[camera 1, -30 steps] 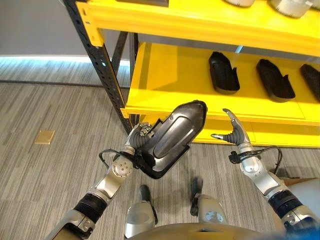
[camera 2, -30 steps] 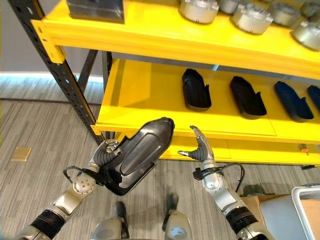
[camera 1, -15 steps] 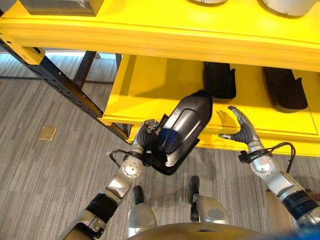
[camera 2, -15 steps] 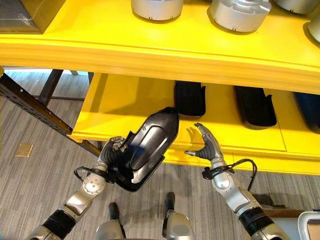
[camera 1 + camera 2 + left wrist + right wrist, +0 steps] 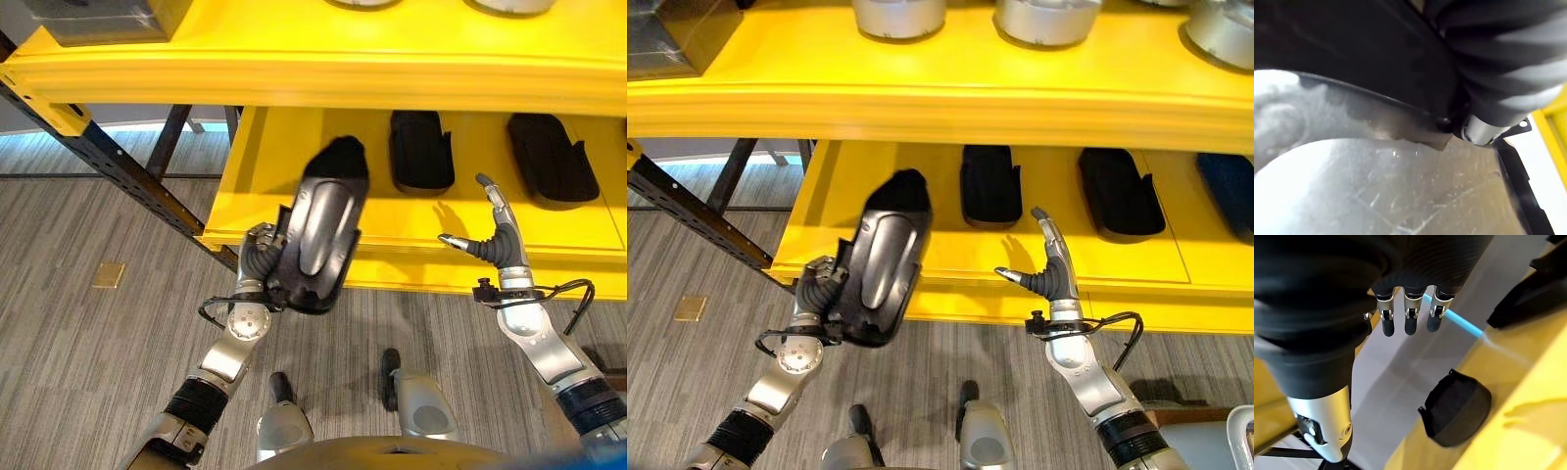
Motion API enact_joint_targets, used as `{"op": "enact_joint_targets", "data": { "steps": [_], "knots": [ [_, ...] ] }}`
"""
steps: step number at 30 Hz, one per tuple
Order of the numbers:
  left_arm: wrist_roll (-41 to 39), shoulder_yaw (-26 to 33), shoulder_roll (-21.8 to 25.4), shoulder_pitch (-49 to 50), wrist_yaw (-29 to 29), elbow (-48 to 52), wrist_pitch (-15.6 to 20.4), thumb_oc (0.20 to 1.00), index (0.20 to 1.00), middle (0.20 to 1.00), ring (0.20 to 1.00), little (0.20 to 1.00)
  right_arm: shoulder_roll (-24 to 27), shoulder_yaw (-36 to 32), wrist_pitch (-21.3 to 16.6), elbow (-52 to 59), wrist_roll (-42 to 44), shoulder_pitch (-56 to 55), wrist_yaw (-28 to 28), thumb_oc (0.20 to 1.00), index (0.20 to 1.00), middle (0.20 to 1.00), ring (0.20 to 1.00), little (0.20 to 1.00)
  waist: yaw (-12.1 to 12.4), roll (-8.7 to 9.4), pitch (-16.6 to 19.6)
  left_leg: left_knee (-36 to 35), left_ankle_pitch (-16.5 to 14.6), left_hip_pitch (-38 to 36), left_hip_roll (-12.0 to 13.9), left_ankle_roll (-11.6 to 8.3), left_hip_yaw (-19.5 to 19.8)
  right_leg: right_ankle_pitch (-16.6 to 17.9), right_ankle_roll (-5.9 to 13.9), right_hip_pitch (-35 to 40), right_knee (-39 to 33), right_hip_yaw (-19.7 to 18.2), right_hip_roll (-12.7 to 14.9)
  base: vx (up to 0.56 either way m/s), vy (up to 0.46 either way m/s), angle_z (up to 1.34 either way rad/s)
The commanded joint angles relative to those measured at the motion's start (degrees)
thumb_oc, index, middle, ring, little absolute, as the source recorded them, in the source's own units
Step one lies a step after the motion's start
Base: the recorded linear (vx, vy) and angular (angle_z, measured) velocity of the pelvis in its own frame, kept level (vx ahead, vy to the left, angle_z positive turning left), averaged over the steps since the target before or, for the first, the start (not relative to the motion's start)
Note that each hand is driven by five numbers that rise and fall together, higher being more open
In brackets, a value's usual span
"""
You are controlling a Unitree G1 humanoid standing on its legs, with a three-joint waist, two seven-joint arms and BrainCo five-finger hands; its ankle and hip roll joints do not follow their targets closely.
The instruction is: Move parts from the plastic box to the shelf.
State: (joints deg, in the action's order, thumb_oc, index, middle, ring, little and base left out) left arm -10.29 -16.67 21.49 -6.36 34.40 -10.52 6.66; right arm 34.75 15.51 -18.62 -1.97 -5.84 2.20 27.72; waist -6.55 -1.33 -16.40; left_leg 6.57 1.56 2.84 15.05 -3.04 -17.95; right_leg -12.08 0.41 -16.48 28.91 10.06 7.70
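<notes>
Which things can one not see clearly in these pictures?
- Left hand fingers: hidden behind the black part in both eye views.
- Black part in the left wrist view: too close to show its shape.
- Silver parts on the upper shelf: cut off by the top edge.
- Rightmost dark part: cut off by the right edge.

I see my left hand holding a part over the shelf front edge, left of two parts lying on it, my right hand just right

Grey striped carpet floor; small tan floor plate; black perforated upright.
</notes>
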Motion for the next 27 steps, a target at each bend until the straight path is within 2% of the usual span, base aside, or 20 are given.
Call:
{"op": "enact_joint_targets", "data": {
  "steps": [1, 2, 3, 5, 6, 11, 14, 17, 19, 22, 27],
  "knots": [
    [-0.86, 4.24, -1.01, -0.31, 3.04, 2.84, 5.47, 0.200, 0.200, 0.200, 0.200, 0.200, -1.49, -1.44, -3.62, 2.44, 0.95, 0.21, 1.03, 1.000, 1.000, 1.000, 1.000, 1.000, -0.89, 2.86, -0.08, 13.26, 2.10, 2.24, -3.18, -1.51, 4.51, 7.22, -0.47, 13.64, -21.15, -1.43, -4.54, 0.10, 0.141, -0.17],
    [-0.78, 4.53, -0.97, -0.07, 3.24, 2.85, 5.76, 0.200, 0.200, 0.200, 0.200, 0.200, -1.41, -1.44, -3.43, 2.66, 1.02, 0.31, 0.96, 1.000, 1.000, 1.000, 1.000, 1.000, -0.72, 2.85, -0.24, 10.79, 2.76, 2.45, -3.21, -1.57, 5.60, 7.17, -0.24, 13.75, -21.21, -1.91, -4.55, 0.12, 0.265, -0.28],
    [-1.11, 4.76, -0.83, 0.31, 3.48, 3.18, 5.96, 0.200, 0.200, 0.200, 0.200, 0.200, -1.09, -1.48, -2.75, 3.25, 1.08, 0.25, 0.68, 1.000, 1.000, 1.000, 1.000, 1.000, -0.52, 2.95, -0.26, 6.44, 4.94, 2.88, -2.68, -1.93, 6.97, 7.10, 0.00, 13.90, -21.47, -2.26, -4.09, 0.09, 0.275, -0.35],
    [-1.47, 5.03, -0.67, 0.86, 3.20, 3.41, 6.70, 0.200, 0.200, 0.200, 0.200, 0.200, -0.42, -1.72, -1.38, 4.06, 2.82, -0.24, 0.34, 1.000, 1.000, 1.000, 1.000, 1.000, -0.49, 2.84, -0.43, 1.75, 8.65, 3.80, -0.82, -2.86, 8.41, 6.75, -0.04, 14.48, -21.74, -2.66, -3.69, 0.12, 0.317, -0.45],
    [-2.35, 5.06, -0.43, 1.11, 2.90, 3.33, 7.37, 0.200, 0.200, 0.200, 0.200, 0.200, 0.42, -2.07, -1.35, 4.35, 2.90, -1.33, 0.59, 1.000, 1.000, 1.000, 1.000, 1.000, -0.71, 3.13, -0.72, 0.37, 9.82, 5.06, 0.58, -3.32, 8.21, 6.16, 0.08, 15.41, -21.54, -2.64, -2.64, 0.17, 0.379, -0.30],
    [-3.07, 4.02, -1.27, -1.20, 2.81, 0.47, 6.80, 0.200, 0.200, 0.200, 0.200, 0.200, 0.97, -2.45, -2.82, 3.73, 3.14, -3.15, 0.68, 1.000, 1.000, 1.000, 1.000, 1.000, -2.31, 2.25, -0.58, -0.45, 5.59, 2.60, 0.20, -2.99, 4.98, 5.28, 1.08, 15.11, -19.51, -1.18, -0.91, 0.10, 0.248, -0.28],
    [-1.25, 3.74, -1.67, -2.51, 2.38, -0.52, 6.76, 0.200, 0.200, 0.200, 0.200, 0.200, 0.47, -2.69, -2.70, 3.75, 3.18, -3.14, 0.74, 1.000, 1.000, 1.000, 1.000, 1.000, -2.31, 1.74, -1.02, -2.37, 1.77, 0.21, -2.22, -2.52, 4.97, 6.46, 2.63, 14.39, -19.79, -1.41, -0.27, 0.04, 0.162, -0.12],
    [0.65, 4.17, -1.27, -2.48, 3.29, 1.10, 6.36, 0.200, 0.200, 0.200, 0.200, 0.200, -0.30, -3.22, -2.71, 3.90, 3.23, -3.09, 0.19, 1.000, 1.000, 1.000, 1.000, 1.000, -1.85, 1.58, -1.30, -4.51, 0.41, -2.11, -4.39, -1.82, 4.59, 8.79, 4.54, 14.01, -21.73, -1.72, 0.62, 0.05, 0.132, 0.00],
    [1.48, 4.60, -0.77, -2.64, 4.77, 2.15, 6.05, 0.200, 0.200, 0.200, 0.200, 0.200, -0.77, -2.91, -2.37, 4.06, 3.04, -2.52, -0.02, 1.000, 1.000, 1.000, 1.000, 1.000, -1.48, 1.68, -1.52, -5.15, 0.12, -2.50, -5.01, -1.38, 4.68, 9.60, 5.11, 13.93, -22.60, -1.76, 0.86, 0.01, 0.045, -0.09],
    [1.28, 5.21, -0.13, -3.72, 5.96, 2.86, 4.92, 0.200, 0.200, 0.200, 0.200, 0.200, -1.46, -2.04, -1.44, 4.21, 2.40, -1.18, 0.29, 1.000, 1.000, 1.000, 1.000, 1.000, -0.89, 1.97, -1.96, -5.13, -0.48, -2.27, -5.87, -0.82, 4.84, 10.10, 5.69, 13.80, -23.25, -1.90, 0.98, 0.00, 0.021, -0.04],
    [0.81, 5.24, 0.24, -7.00, 7.95, 2.72, 3.55, 0.200, 0.200, 0.200, 0.200, 0.200, -1.88, -0.32, -0.35, 4.80, 1.43, 2.03, 1.27, 1.000, 1.000, 1.000, 1.000, 1.000, -0.01, 2.62, -3.81, -3.49, -1.14, 0.16, -6.55, -0.21, 5.48, 9.97, 5.40, 12.34, -22.91, -2.38, 0.60, -0.07, 0.006, -0.05]
  ]
}}
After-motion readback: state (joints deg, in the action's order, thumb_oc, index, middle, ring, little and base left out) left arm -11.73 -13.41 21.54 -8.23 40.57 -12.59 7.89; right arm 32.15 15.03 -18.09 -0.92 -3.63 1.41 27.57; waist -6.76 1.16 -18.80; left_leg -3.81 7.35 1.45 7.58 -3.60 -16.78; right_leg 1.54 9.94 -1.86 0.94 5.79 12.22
